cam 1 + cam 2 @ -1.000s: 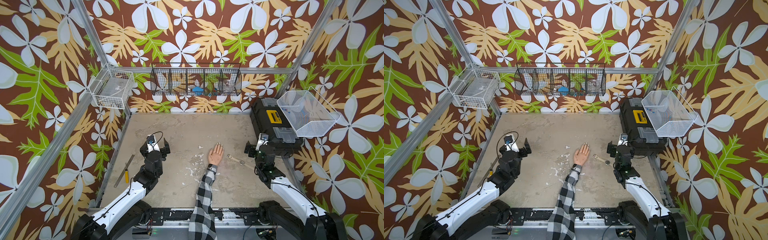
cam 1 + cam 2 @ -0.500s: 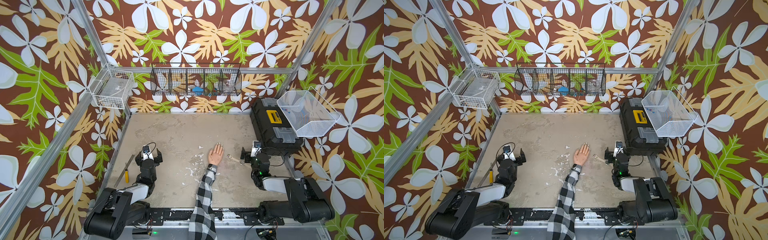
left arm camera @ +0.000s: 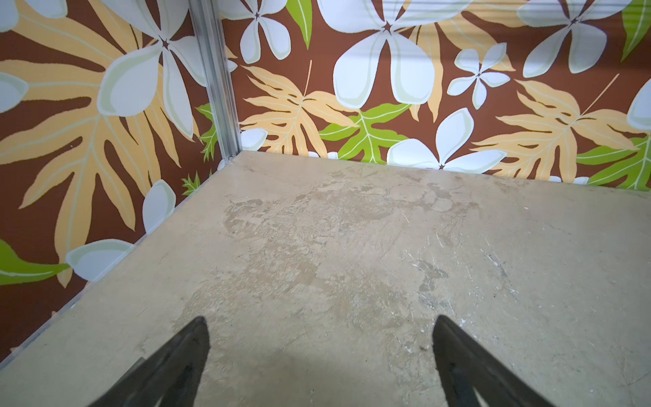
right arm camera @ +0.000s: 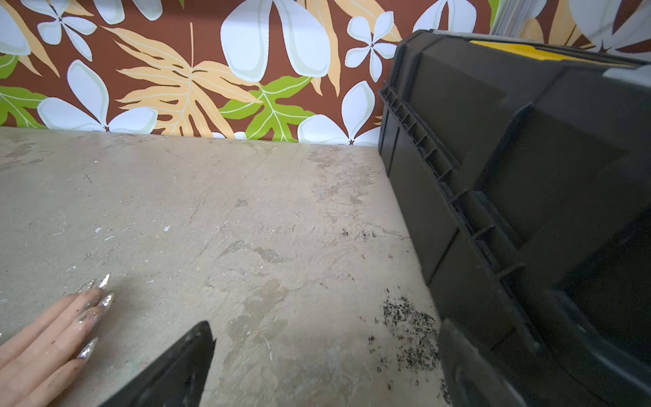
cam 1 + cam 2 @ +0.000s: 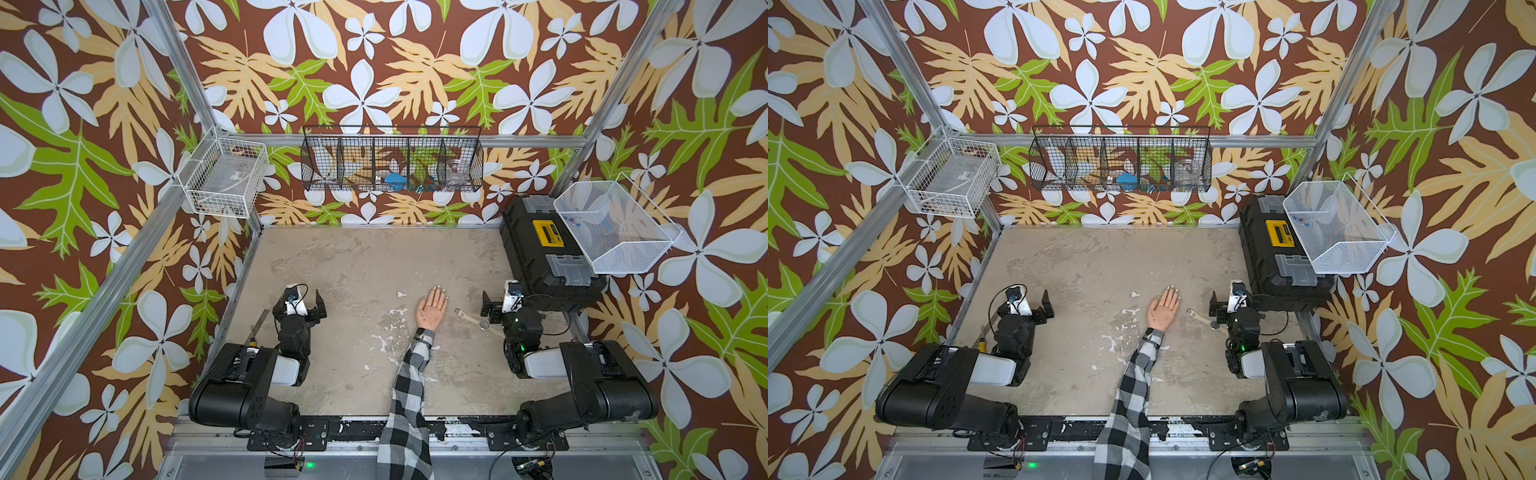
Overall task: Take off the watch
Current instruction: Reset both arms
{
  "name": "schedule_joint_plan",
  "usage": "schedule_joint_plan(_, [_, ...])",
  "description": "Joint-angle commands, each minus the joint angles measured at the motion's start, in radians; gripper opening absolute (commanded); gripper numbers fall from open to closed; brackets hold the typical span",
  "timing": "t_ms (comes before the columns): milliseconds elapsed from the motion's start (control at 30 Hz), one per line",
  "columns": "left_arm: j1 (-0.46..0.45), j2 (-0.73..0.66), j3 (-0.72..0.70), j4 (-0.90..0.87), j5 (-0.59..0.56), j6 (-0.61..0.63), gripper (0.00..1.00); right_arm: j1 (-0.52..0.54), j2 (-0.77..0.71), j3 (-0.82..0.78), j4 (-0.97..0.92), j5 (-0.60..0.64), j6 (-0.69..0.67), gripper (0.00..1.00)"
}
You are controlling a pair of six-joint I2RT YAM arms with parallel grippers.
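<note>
checked sleeve (image 5: 409, 386): black and white, comes in over the near edge at the middle and runs toward the far side.
slim tool (image 5: 258, 324): lies along the left edge of the table (image 5: 353, 257), just beside the left arm.
watch (image 5: 473, 319): off the wrist and flat on the table, just right of the mannequin hand (image 5: 432, 309), between it and the right arm. The strap is stretched out on a diagonal, buckle end far-left, round case near-right. Whether its near-right end touches the arm cannot be told.
mannequin hand: palm up on the table, silvery nails pointing far, nearer the right arm than the left.
left gripper (image 3: 320, 320): left of the hand and well apart from it, jaws spread wide, nothing between them, bare table beneath.
right gripper (image 4: 326, 324): jaws likewise spread and empty, just beside the toolbox (image 5: 540, 249).
toolbox: black with a yellow latch, at the far right.
white mesh basket (image 5: 611, 232): on the right wall above the toolbox.
black wire basket (image 5: 392, 164): on the far wall, split into compartments.
white wire basket (image 5: 226, 183): at the far-left corner.
</note>
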State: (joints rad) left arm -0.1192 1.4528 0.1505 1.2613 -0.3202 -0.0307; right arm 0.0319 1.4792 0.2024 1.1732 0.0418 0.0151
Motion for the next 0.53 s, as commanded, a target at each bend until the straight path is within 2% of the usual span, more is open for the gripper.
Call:
schedule_joint_plan(0, [0.004, 0.001, 0.003, 0.03, 0.02, -0.015, 1.0, 0.0, -0.003, -0.001, 0.04, -0.008, -0.006, 1.0])
schedule_joint_plan(500, [0.005, -0.002, 0.001, 0.032, 0.021, -0.015, 1.0, -0.003, -0.002, -0.005, 0.049, -0.016, -0.005, 1.0])
